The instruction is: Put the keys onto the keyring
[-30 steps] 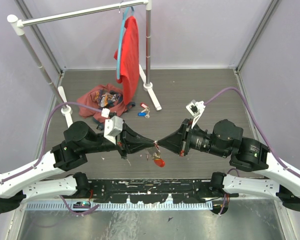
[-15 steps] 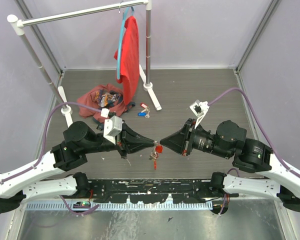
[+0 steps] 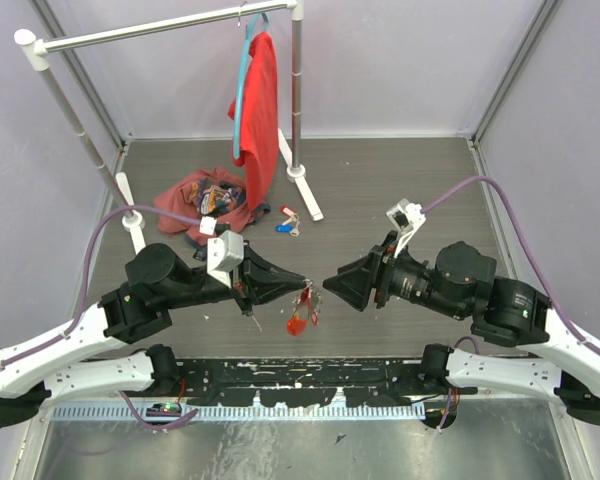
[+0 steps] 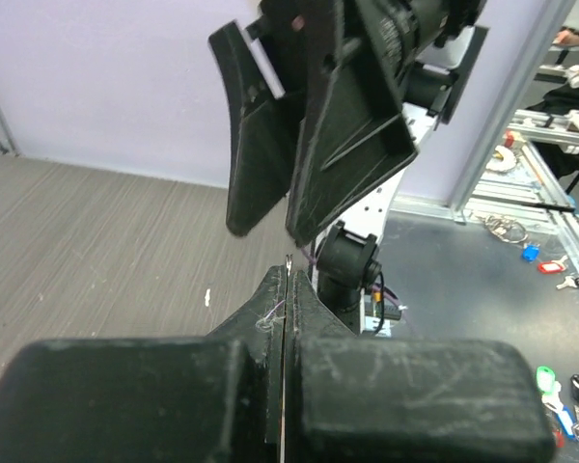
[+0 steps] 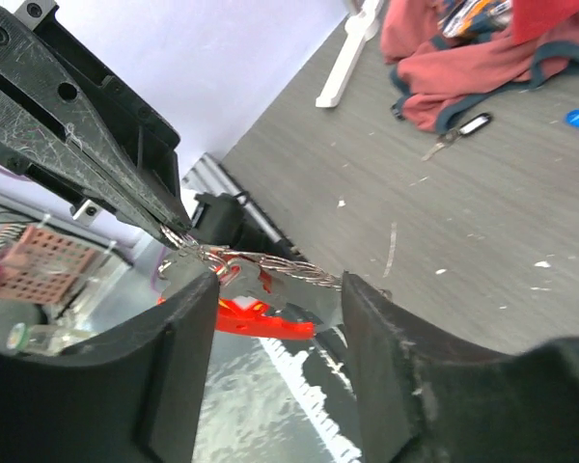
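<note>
Left gripper (image 3: 305, 285): clamped on the keyring (image 5: 270, 262) at its tips.
Right gripper (image 3: 326, 283): jaws parted beside keyring, seemingly not touching; earlier pinched shut.

Grey wood-grain table (image 3: 380, 180), crumpled red garment (image 3: 195, 195), loose tagged keys (image 3: 288, 222)

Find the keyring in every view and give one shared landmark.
Top external: keyring dangles at centre, between the two arms.
Left wrist: not clearly visible.
Right wrist: keyring at lower centre, seen between the near fingers.
Landmark: the left gripper, pinching its chain.
</note>
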`<state>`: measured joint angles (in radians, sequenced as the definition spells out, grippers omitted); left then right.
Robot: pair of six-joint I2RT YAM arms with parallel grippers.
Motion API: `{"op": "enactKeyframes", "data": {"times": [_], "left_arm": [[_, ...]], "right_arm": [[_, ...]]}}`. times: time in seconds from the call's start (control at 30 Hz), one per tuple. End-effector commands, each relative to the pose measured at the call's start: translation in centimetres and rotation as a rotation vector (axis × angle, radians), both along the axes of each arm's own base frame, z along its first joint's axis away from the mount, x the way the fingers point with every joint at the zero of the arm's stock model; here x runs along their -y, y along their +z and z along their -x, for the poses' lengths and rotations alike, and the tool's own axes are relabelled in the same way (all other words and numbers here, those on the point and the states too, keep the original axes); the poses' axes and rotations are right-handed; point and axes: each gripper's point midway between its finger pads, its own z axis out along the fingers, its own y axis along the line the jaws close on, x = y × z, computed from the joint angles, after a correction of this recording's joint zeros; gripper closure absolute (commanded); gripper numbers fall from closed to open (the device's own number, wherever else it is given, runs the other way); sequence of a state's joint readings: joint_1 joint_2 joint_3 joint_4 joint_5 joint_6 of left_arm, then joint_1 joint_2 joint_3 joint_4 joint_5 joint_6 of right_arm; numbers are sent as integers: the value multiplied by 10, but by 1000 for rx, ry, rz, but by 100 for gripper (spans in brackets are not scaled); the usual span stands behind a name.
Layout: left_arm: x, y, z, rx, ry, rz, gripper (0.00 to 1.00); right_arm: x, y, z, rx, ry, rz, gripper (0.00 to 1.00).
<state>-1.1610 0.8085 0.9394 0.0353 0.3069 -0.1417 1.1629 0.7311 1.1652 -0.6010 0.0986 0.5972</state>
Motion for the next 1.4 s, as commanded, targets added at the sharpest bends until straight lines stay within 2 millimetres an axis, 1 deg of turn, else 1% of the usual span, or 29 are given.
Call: {"op": "enactKeyframes", "data": {"times": [0.0,0.1,0.13,0.17,0.27,0.33,0.43,0.5,0.53,0.63,0.7,0.77,0.9,0.93,0.97,1.0,1.07,1.13,1.23,1.3,1.37], "left_arm": [[-3,-12,-19,-1,107,-57,100],[-5,-32,-31,-18,172,-138,100],[-6,-38,-34,-20,188,-159,100],[-8,-43,-37,-21,207,-175,100],[-15,-58,-48,-27,275,-225,100],[-21,-70,-55,-32,316,-266,100],[-31,-89,-70,-48,394,-337,100],[-36,-104,-82,-69,434,-389,100],[-39,-112,-91,-91,460,-412,100],[-38,-133,-109,-151,481,-461,100],[-32,-147,-119,-171,480,-494,100],[-22,-161,-126,-176,471,-533,100],[8,-191,-142,-191,435,-592,100],[15,-196,-144,-194,423,-599,100],[23,-208,-148,-204,411,-623,100],[30,-216,-152,-208,401,-636,100],[42,-224,-158,-211,385,-644,97],[55,-229,-163,-213,369,-642,88],[70,-234,-169,-222,345,-641,70],[76,-234,-173,-231,341,-630,59],[77,-230,-174,-237,339,-617,52]], "right_arm": [[26,20,-17,95,-128,-20,34],[34,10,-26,105,-183,20,10],[36,4,-30,105,-203,45,4],[38,-1,-33,108,-224,71,0],[44,-20,-44,121,-279,151,0],[53,-30,-54,121,-352,192,0],[65,-42,-65,110,-452,231,0],[71,-44,-70,102,-498,233,0],[71,-43,-70,105,-501,232,0],[69,-35,-68,131,-471,213,0],[64,-34,-63,148,-421,210,0],[64,-34,-60,143,-405,204,0],[62,-30,-54,130,-380,156,0],[63,-29,-53,129,-380,141,0],[63,-29,-52,124,-380,126,0],[63,-29,-52,118,-379,112,0],[65,-29,-51,111,-384,92,0],[67,-32,-50,102,-392,85,0],[71,-37,-52,86,-418,90,0],[75,-43,-54,77,-442,111,0],[80,-49,-57,69,-473,148,0]]}}
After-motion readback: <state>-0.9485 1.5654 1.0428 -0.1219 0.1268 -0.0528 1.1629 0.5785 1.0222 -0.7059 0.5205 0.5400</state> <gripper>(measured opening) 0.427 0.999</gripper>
